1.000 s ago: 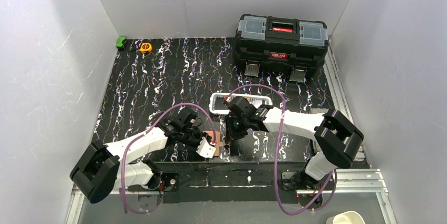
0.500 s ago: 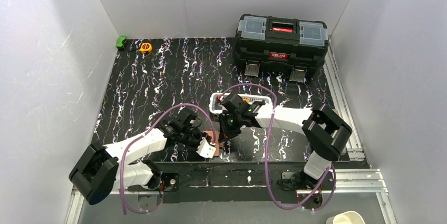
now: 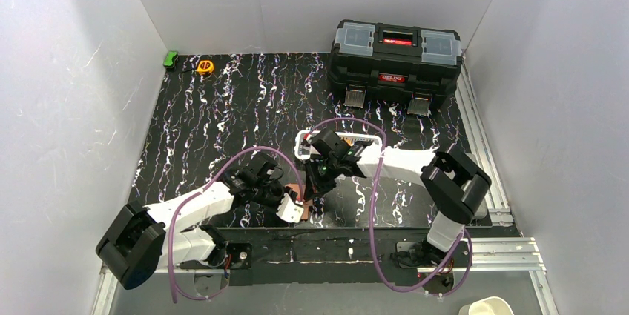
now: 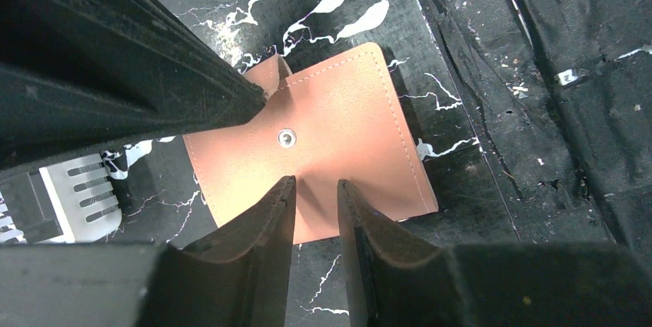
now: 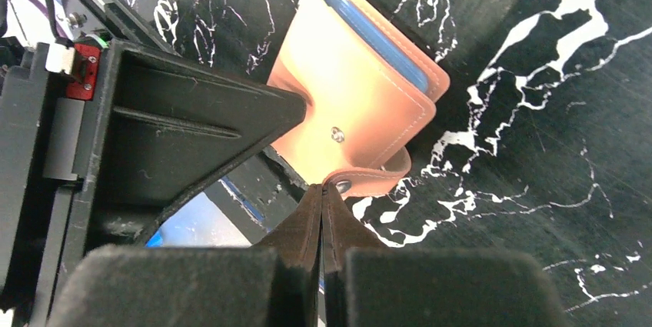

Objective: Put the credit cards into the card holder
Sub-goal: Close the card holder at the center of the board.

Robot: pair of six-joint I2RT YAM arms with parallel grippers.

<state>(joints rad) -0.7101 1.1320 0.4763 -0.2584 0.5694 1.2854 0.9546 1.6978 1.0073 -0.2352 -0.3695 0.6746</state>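
Note:
The salmon-pink card holder (image 4: 338,127) lies folded on the black marbled table near the front edge, and shows in the top view (image 3: 296,197). In the right wrist view the card holder (image 5: 361,96) has a light blue credit card (image 5: 377,35) showing inside its fold. My left gripper (image 4: 314,183) is slightly open, its tips on the holder's near edge, with nothing between them. My right gripper (image 5: 321,187) is shut, its tips touching the snap tab (image 5: 380,181). Its dark finger (image 4: 154,88) meets the tab from the left in the left wrist view. Other cards are hidden.
A white slotted basket (image 3: 303,144) stands just behind the right gripper; its corner shows in the left wrist view (image 4: 81,196). A black toolbox (image 3: 395,52) sits at the back right. A yellow tape measure (image 3: 205,67) and a green object (image 3: 170,58) lie at the back left.
My right gripper has moved left and nearer to the card holder, ending at its tab. The left gripper has stayed at the holder.

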